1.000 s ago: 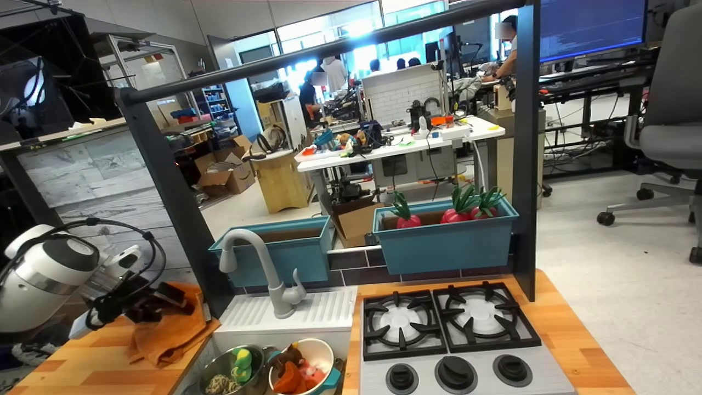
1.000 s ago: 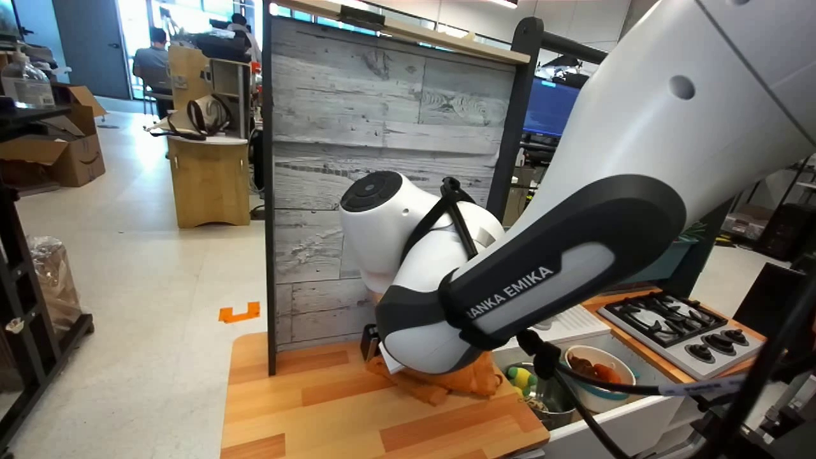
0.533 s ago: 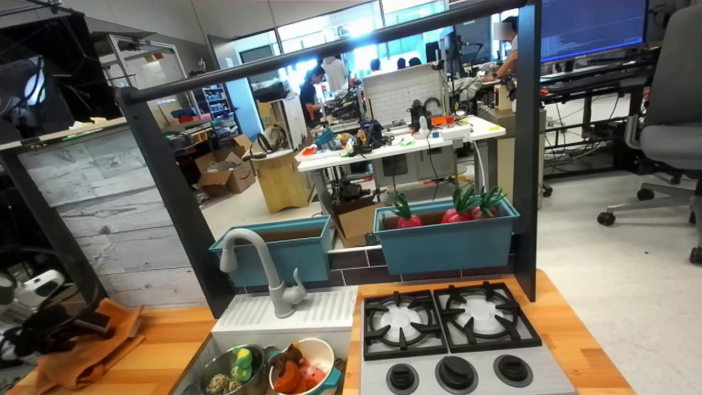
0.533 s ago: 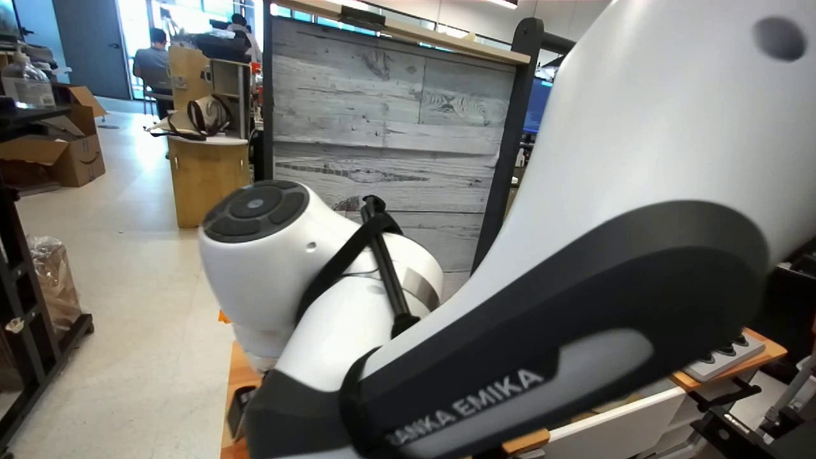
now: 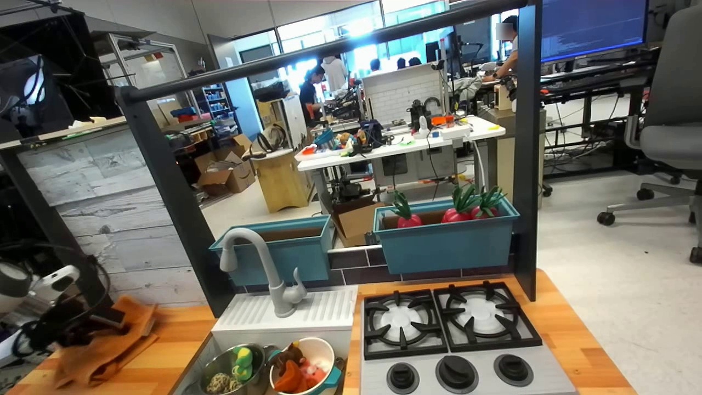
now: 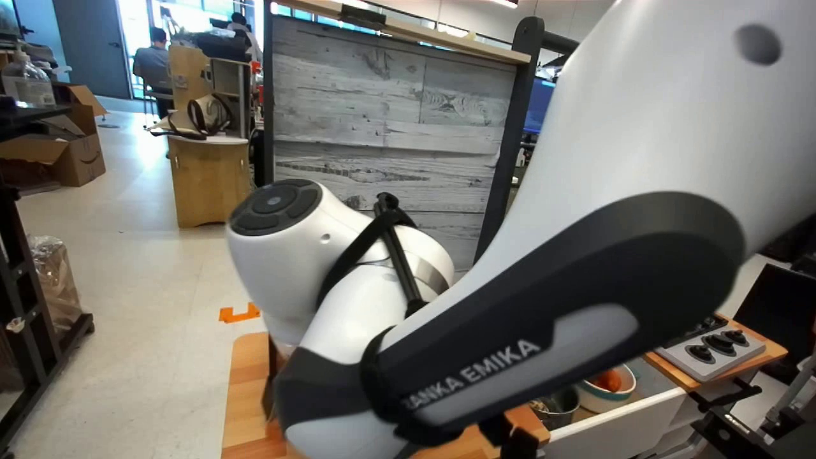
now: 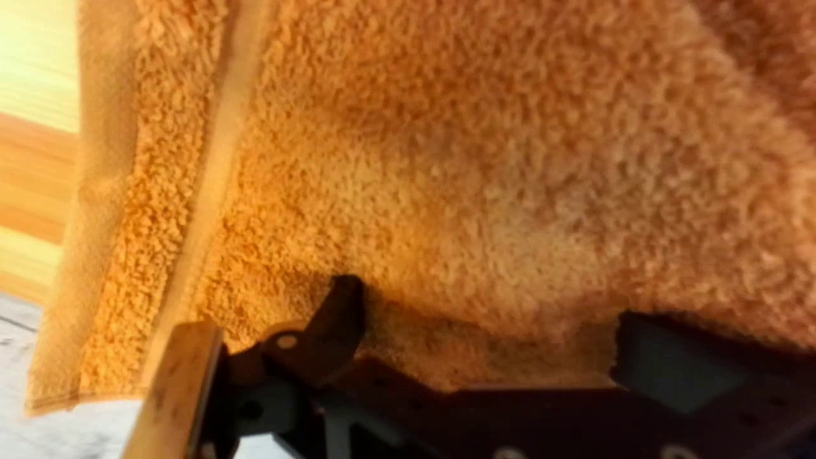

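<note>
Mia: Close in now, the gripper [image 7: 486, 301] has its fingers spread wide, tips apparently pressed down onto the orange cloth [image 5: 109, 351]!

Tom: Pinching any of it?

Mia: No, nothing caught between them that I can see. But the cloth is travelling! A second ago it lay right up by the sink [image 5: 236, 337]; then away left it went, and now it's nudged a touch back right, gripper with it.

Tom: So pressure alone seems to be dragging it, I'd judge: a back-and-forth slide over the wooden counter [image 5: 178, 323], left of the sink, no grip needed.

Mia: Over to the right, in the sink, the metal pot [image 6: 560, 418] with its green-and-yellow toy [image 5: 242, 365] and the white pot [image 5: 324, 354] beside it haven't stirred.

Tom: And farther off, the grey faucet [image 5: 282, 302] stands where it stood, and the right-hand teal planter [image 5: 447, 249] beyond it, with its red radishes [image 5: 456, 216], hasn't budged either.
</note>
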`<state>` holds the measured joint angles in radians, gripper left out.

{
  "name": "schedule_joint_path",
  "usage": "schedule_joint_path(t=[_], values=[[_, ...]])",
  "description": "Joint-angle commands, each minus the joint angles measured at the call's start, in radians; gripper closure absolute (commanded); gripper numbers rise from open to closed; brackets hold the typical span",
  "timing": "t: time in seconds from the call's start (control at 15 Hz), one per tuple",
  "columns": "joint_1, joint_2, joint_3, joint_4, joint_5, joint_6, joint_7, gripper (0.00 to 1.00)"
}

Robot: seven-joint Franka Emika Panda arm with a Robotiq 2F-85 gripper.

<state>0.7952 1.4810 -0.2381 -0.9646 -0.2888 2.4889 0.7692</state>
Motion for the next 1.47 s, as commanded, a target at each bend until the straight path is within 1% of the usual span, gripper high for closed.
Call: schedule_joint_path(t=[0.0, 0.07, 0.13, 0.2, 0.33, 0.47, 0.53, 0.6, 0.8, 0.93, 1.13, 1.27, 1.4], values=[[-0.043, 0.024, -0.113, -0.023, -0.025, -0.043, 0.059, 0.0], [-0.049, 0.028, -0.146, -0.022, -0.032, -0.054, 0.066, 0.0], [-0.07, 0.035, -0.146, -0.009, -0.066, -0.061, 0.08, 0.0], [-0.074, 0.031, -0.15, -0.02, -0.08, -0.063, 0.085, 0.0], [-0.067, 0.031, -0.131, -0.038, -0.113, -0.044, 0.092, 0.0], [-0.043, 0.035, -0.091, -0.044, -0.131, -0.037, 0.091, 0.0], [-0.031, 0.045, -0.059, -0.027, -0.127, -0.04, 0.078, 0.0], [-0.021, 0.057, -0.046, -0.008, -0.095, -0.03, 0.046, 0.0], [0.01, 0.04, 0.046, -0.017, -0.083, 0.029, 0.01, 0.0], [0.018, 0.048, 0.084, 0.012, -0.072, 0.018, 0.013, 0.0], [-0.019, 0.035, 0.103, 0.035, -0.036, -0.06, 0.04, 0.0], [-0.066, -0.002, 0.106, 0.002, 0.004, -0.096, 0.033, 0.0], [-0.131, -0.052, 0.122, -0.056, 0.051, -0.104, -0.002, 0.0]])
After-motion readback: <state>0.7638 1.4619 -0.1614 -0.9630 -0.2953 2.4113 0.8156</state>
